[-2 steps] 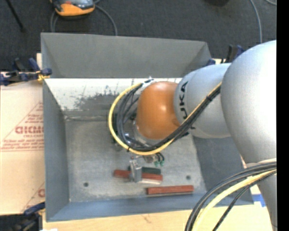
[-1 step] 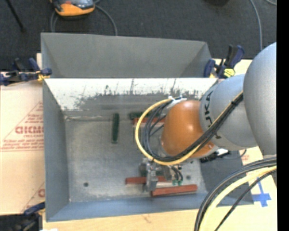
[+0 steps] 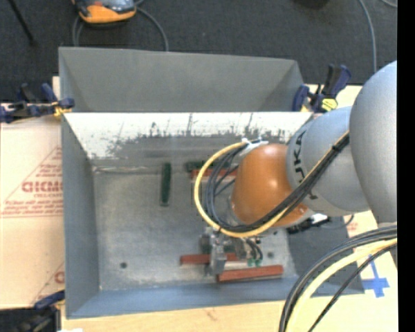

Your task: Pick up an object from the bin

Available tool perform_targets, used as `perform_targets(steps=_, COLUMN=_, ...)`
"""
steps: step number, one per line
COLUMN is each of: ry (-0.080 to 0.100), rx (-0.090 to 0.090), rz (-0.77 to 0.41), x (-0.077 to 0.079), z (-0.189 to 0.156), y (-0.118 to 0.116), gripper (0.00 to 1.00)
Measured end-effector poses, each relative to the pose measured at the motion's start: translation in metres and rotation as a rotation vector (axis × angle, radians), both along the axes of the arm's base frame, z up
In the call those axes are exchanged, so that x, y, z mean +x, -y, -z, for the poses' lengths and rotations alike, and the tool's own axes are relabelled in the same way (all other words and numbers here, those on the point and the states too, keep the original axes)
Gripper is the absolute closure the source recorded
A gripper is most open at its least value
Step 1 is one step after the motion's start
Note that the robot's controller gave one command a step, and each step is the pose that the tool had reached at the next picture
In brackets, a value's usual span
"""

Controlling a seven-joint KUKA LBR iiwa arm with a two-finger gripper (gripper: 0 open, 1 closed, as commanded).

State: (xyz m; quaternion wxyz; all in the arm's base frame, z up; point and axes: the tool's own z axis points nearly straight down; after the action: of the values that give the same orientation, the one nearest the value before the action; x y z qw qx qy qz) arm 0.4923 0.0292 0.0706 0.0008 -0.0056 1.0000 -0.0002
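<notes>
Hand (image 3: 218,260) over slim red-brown bar (image 3: 194,259); longer red-brown strip (image 3: 252,273) just beside

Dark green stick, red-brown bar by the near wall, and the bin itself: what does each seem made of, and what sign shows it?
Dark green stick: probably plastic or painted wood; even, dull colour, no gleam.
Red-brown bar: likewise plastic or painted wood; straight edges, matte face.
Bin: sheet metal, grey and matte; flat folded walls, dark scuffs on the back wall.
</notes>
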Motion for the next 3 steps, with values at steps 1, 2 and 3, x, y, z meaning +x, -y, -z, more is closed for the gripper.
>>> perform_targets(steps=1, ry=0.001, rx=0.002, rz=0.032, x=0.0086, z=-0.1167, y=0.0005, gripper=1.00)
perform_targets(steps=2, ry=0.001, rx=0.002, rz=0.033, x=0.0086, z=-0.1166, y=0.0004, gripper=0.00)
perform_targets(steps=3, ry=0.001, rx=0.002, rz=0.033, x=0.0086, z=-0.1166, y=0.0004, gripper=0.00)
